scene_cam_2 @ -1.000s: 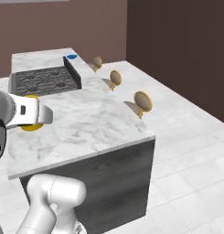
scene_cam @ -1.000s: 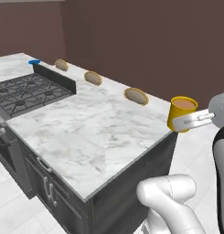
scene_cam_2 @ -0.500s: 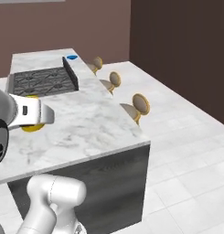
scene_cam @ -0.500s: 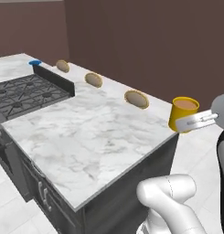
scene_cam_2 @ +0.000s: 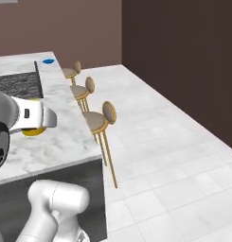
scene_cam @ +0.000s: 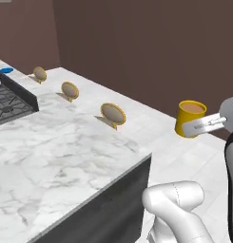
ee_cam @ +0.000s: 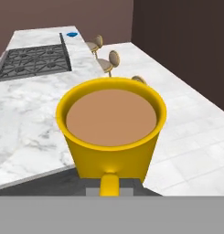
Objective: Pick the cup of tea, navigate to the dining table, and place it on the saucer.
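Note:
The cup of tea (scene_cam: 189, 117), a yellow mug full of brown liquid, hangs in the air off the near right corner of the dining table (scene_cam: 56, 142). My gripper (scene_cam: 199, 126) is shut on it from the right side. In the hand view the cup of tea (ee_cam: 111, 132) sits close and upright, handle toward the camera. The saucer (scene_cam: 5, 70), a small blue disc, lies at the far end of the marble top, beyond the cooktop. It is also seen as the saucer (scene_cam_2: 48, 61) and the saucer (ee_cam: 72, 34).
A black gas cooktop (scene_cam: 6, 102) with a raised dark edge is set into the far half of the table. Three round-backed stools (scene_cam: 113, 114) stand along the table's right side. Pale tiled floor (scene_cam_2: 169, 156) stretches to the right, bounded by brown walls.
The whole scene has shifted in both base views: the base has moved, so the table's near corner sits closer and further left. The cup stays held in the gripper.

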Tool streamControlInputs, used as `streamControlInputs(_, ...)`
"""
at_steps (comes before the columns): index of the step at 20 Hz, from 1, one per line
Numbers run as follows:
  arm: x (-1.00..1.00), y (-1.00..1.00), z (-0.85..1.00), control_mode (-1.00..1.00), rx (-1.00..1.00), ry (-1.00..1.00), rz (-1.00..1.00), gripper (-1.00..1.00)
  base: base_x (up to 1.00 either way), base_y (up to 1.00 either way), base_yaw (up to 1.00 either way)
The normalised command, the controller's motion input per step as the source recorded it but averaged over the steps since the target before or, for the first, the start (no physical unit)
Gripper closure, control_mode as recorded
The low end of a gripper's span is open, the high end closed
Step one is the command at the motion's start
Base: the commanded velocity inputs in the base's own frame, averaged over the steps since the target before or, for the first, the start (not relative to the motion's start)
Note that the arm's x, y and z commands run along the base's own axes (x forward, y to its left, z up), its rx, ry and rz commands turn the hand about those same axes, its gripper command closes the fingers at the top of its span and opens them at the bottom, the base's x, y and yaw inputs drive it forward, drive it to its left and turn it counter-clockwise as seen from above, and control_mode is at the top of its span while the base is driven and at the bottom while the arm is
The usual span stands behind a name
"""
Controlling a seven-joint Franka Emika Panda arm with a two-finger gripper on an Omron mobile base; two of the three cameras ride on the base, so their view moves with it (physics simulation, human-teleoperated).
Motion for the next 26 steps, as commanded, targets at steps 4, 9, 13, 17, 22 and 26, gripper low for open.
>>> streamControlInputs(4,0.0,0.0,0.0,1.0,0.0,0.0,0.0,1.0,0.06,-1.0,0.01)
streamControlInputs(9,0.0,0.0,0.0,1.0,0.0,0.0,0.0,1.0,0.26,-1.0,0.14)
streamControlInputs(13,0.0,0.0,0.0,1.0,0.0,0.0,0.0,1.0,0.36,-1.0,0.21)
streamControlInputs(17,0.0,0.0,0.0,1.0,0.0,0.0,0.0,1.0,0.49,-1.0,0.23)
streamControlInputs(22,0.0,0.0,0.0,1.0,0.0,0.0,0.0,1.0,0.51,-1.0,0.23)
streamControlInputs(26,0.0,0.0,0.0,1.0,0.0,0.0,0.0,1.0,0.64,-0.98,0.25)
